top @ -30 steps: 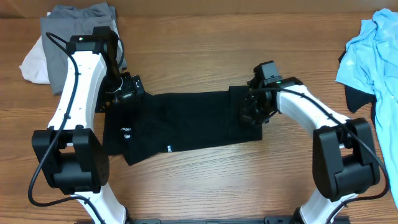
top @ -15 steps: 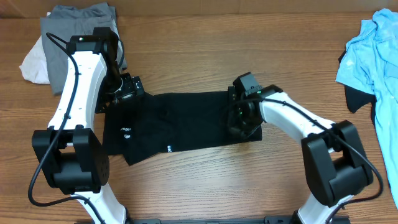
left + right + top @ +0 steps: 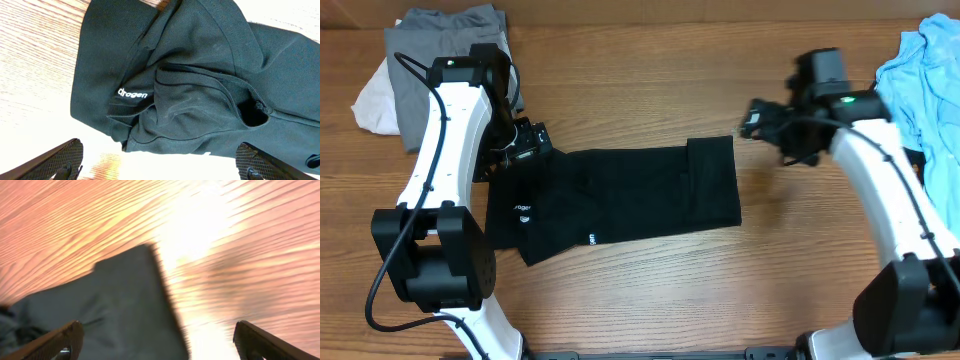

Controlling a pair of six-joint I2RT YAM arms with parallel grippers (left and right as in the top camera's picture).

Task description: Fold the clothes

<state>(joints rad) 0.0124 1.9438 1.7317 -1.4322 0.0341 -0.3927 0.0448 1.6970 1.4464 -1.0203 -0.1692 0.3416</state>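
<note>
At the left gripper (image 3: 525, 148): spread wide, holding nothing. Only two dark fingertips (image 3: 65, 159) in the bottom corners of the wrist view, the rest cut off. Hangs over the left end of the black shirt (image 3: 620, 195), above rumpled folds, a collar-like opening and a small white label (image 3: 132, 93). Touching the cloth or not: cannot tell. From overhead, largely hidden under its own arm.

At the right gripper (image 3: 757, 120): just off the shirt's upper right corner, over bare table (image 3: 650, 60), apart from the cloth. Its fingers (image 3: 62, 340) far apart, empty. Wrist view smeared with blur, with only a dark corner of the shirt (image 3: 115, 310) on glaring wood to be made out.

The shirt itself: flat, a long band, right end folded over in a strip, left end partly covered by the left arm.

Beyond the shirt's upper left: a grey garment (image 3: 430, 40) atop a white garment (image 3: 375, 100). Far to the shirt's right: a light blue garment (image 3: 925, 80), cut off by the edge, with a scrap of dark cloth (image 3: 892, 160) under it, hard to identify.
</note>
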